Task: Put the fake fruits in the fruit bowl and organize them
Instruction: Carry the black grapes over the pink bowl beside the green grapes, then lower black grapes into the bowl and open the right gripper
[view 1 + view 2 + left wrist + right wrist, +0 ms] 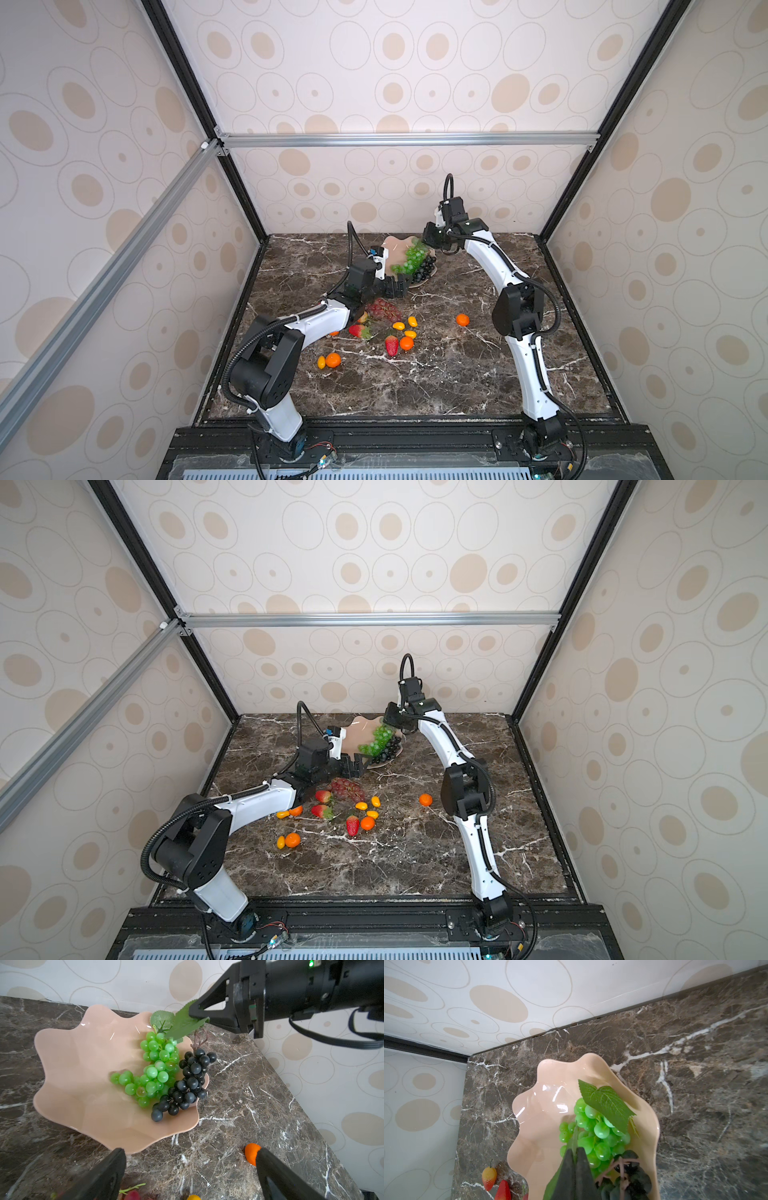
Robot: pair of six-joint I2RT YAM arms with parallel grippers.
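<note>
One grape leaf (pixel 182 1026) — pinched in right gripper (pixel 199 1016) | over fruit bowl (pixel 72 1064)

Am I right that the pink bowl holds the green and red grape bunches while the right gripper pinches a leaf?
No: the left wrist view shows the pink bowl holding the green grape bunch and a black grape bunch, not red. The right gripper pinches a leaf.

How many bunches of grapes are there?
3: green bunch and black bunch side by side in the pink bowl; red bunch on the table beside the left arm, which may hide more.
</note>
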